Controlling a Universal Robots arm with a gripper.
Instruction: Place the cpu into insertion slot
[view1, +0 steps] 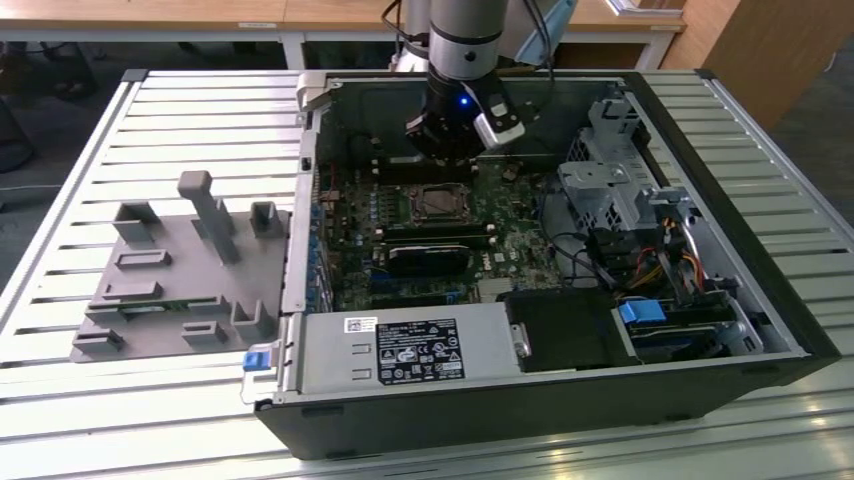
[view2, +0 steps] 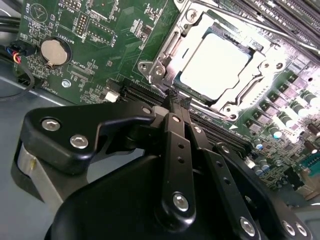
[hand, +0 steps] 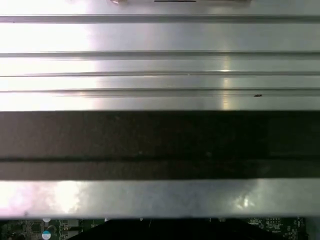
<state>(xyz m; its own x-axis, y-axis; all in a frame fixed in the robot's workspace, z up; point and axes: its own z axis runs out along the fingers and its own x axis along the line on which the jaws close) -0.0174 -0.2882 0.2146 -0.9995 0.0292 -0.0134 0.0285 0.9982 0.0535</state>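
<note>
The silvery square cpu (view2: 215, 64) lies in the slot (view2: 165, 47), upper right; the gripper (view2: 176, 102) jaws are closed, empty.

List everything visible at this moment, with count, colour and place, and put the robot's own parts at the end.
computer case: one, black, open, lying on the slatted table.
slatted table: one, silvery, under everything.
motherboard: one, green, on the case floor.
insertion slot: one, thin metal frame, on the motherboard just beyond the gripper in the second wrist view.
cpu: one, pale silvery, lying flat inside the insertion slot's frame.
coin battery: one, silvery, on the motherboard.
power supply: one, grey with a label, at the case's near edge.
grey fixture: one, with upright posts, on the table at the exterior view's left.
wooden desks: behind the table.
arm: one, grey, reaching down into the case.
gripper: one, black, fingers together, empty, beside the slot.
</note>
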